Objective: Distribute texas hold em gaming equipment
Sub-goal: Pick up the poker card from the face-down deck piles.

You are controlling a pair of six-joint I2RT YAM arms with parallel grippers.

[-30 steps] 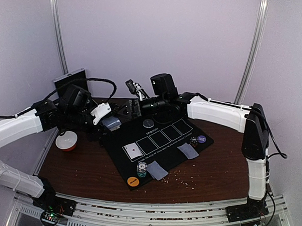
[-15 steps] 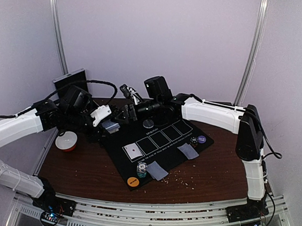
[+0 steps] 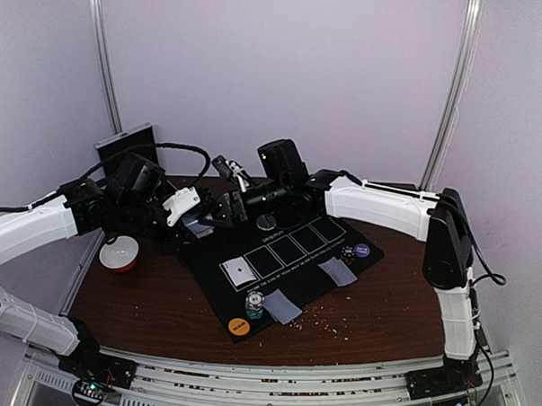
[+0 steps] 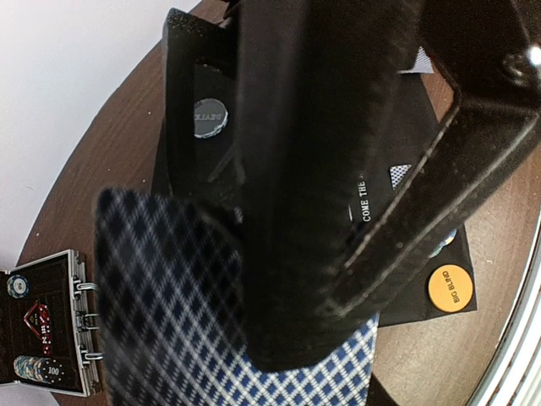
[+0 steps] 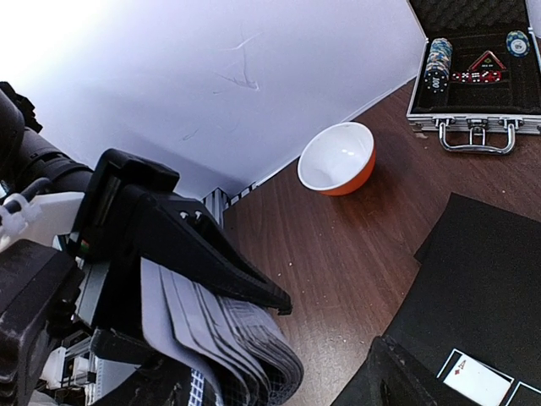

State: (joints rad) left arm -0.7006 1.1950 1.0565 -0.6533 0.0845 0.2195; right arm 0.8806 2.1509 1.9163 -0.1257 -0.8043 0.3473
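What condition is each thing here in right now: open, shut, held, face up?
left gripper, shut on the deck of cards.
right gripper, open, close to the deck.
deck of cards, fanned, held.
metal case, lid open.
bowl, upright, empty.
card on the mat, face up.
dealt piles, both face down.

The left gripper (image 4: pixel 292 330) hides most of the mat (image 4: pixel 182 68); the cards (image 4: pixel 169 288) look blurred.
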